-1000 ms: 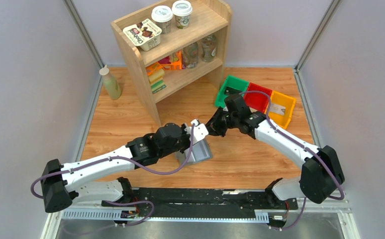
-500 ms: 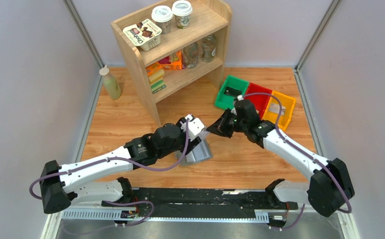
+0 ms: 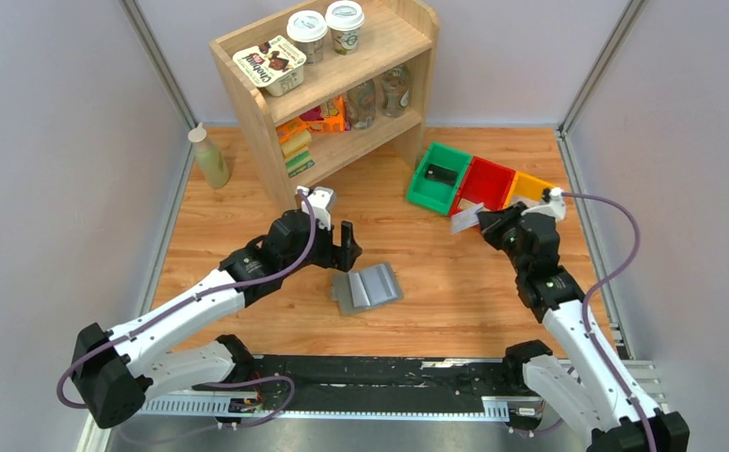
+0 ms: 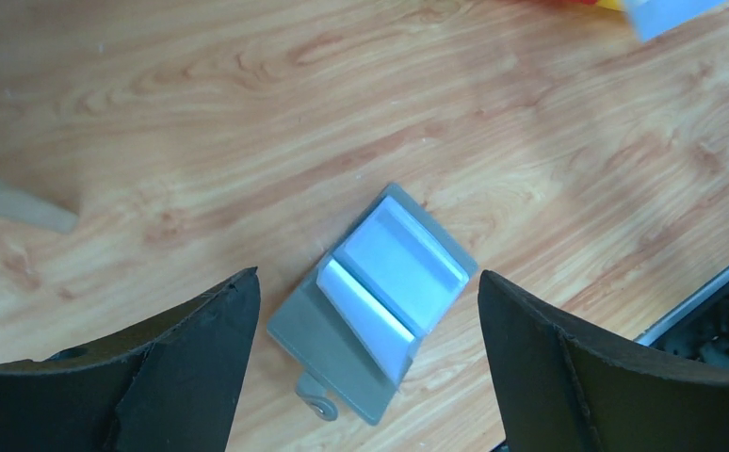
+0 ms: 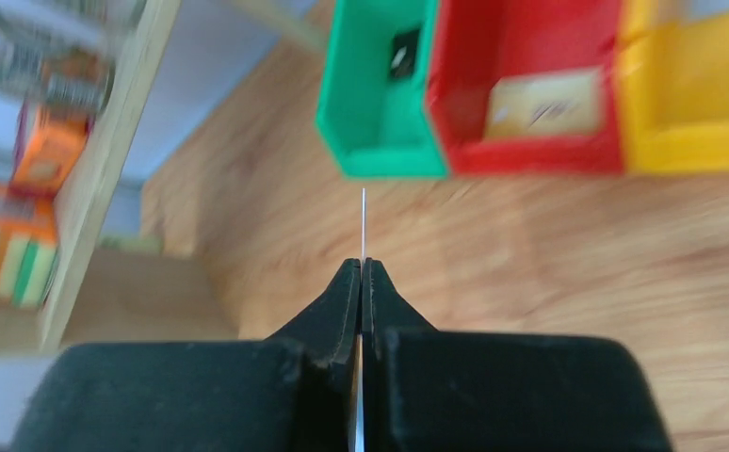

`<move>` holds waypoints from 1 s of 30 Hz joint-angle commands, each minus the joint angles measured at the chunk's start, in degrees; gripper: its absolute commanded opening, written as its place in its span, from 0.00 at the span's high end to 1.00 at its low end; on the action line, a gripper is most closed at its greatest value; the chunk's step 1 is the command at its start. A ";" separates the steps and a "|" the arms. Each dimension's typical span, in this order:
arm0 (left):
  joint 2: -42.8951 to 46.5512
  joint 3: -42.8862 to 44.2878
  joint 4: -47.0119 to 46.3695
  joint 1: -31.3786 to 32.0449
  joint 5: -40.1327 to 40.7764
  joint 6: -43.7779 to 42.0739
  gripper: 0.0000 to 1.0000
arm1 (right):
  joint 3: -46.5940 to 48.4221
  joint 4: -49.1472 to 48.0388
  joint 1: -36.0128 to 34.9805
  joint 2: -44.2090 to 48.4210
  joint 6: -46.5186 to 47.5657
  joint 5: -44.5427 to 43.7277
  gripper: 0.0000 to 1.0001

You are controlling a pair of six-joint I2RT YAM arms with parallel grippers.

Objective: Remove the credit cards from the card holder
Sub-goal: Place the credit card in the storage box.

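Note:
The grey card holder lies open on the wooden table, its pale blue pockets facing up and its small tab at the near corner. A whitish strip shows along one pocket; I cannot tell whether it is a card. My left gripper hovers open above the holder, its fingers spread to either side without touching it. My right gripper is shut on one pale credit card, seen edge-on, just in front of the bins.
Green, red and yellow bins stand at the back right. The green one holds a small black item and the red one a pale card. A wooden shelf and a bottle stand at the back left.
My left gripper has opened and pulled left off the card holder. My right arm has swung right toward the bins, carrying the card.

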State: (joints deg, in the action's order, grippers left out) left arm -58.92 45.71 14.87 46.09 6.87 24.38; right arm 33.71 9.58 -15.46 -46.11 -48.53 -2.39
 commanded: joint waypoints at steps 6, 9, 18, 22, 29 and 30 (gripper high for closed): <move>2.58 -3.26 0.42 -2.67 -3.10 10.16 0.07 | 0.56 -5.44 11.93 -1.60 11.09 -27.14 1.00; 2.66 -3.17 0.60 -2.76 -3.27 10.25 0.07 | 0.65 -11.67 17.29 -6.35 11.44 -26.35 1.00; 3.37 -3.88 1.12 -2.76 -2.92 10.77 0.08 | 4.51 -23.11 23.55 -24.01 11.18 -21.61 1.00; 4.25 -4.32 1.65 -2.76 -2.39 11.30 0.08 | 6.19 -27.85 23.90 -30.00 11.80 -17.48 1.00; 6.44 -5.37 3.14 -2.76 -0.81 12.36 0.08 | 6.89 -32.52 23.99 -37.90 9.86 -14.48 0.99; 6.62 -5.55 3.32 -2.76 -0.72 12.44 0.08 | 6.89 -32.61 23.90 -38.79 9.43 -14.31 0.98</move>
State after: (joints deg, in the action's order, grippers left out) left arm -54.17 40.88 17.37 43.46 5.08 35.59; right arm 38.22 -17.39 8.21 -81.80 -38.09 -18.11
